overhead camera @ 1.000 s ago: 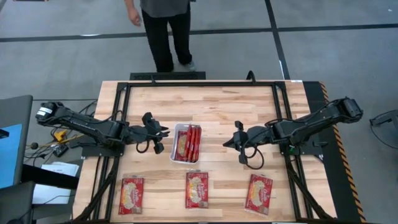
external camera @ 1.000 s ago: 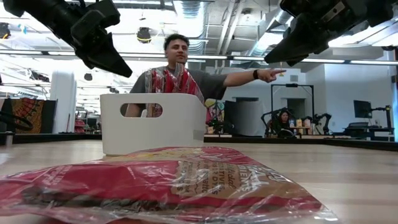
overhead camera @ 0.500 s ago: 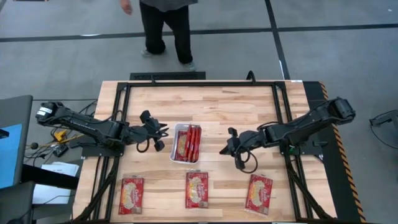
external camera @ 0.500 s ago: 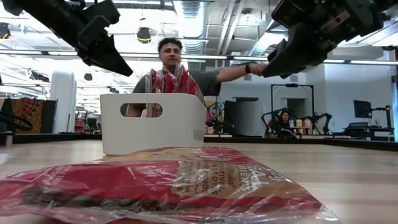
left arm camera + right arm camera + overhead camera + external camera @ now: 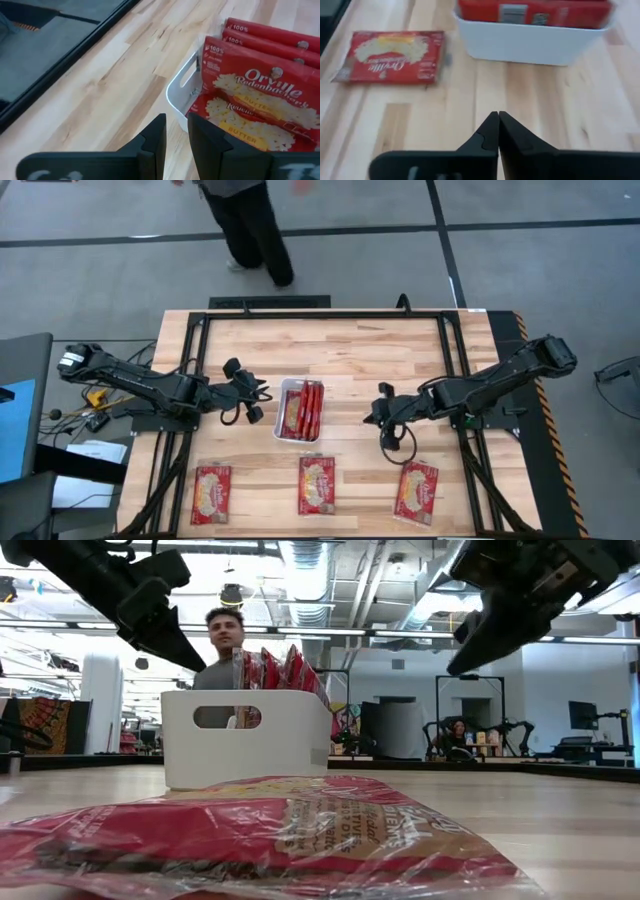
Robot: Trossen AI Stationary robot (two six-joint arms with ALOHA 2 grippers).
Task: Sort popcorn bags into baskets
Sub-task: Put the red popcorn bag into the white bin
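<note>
Right gripper [image 5: 378, 412] hovers above bare wood with its fingers pressed together and nothing between them. Off to its left sits the white basket [image 5: 284, 420], Orville Redenbacher popcorn bags [image 5: 303, 409] stood on edge inside. Three more bags lie flat toward the near edge, one [image 5: 417, 491] just below this gripper. Left gripper [image 5: 256, 393] waits beside the basket, fingers a narrow slit apart, empty.

I'm seeing the surface [image 5: 350, 350] showing pale planked wood with a smooth matt finish. The popcorn bags [image 5: 270, 830] are gleaming in crinkled glossy clear film, and the basket [image 5: 181, 92] is looking like smooth white plastic.
</note>
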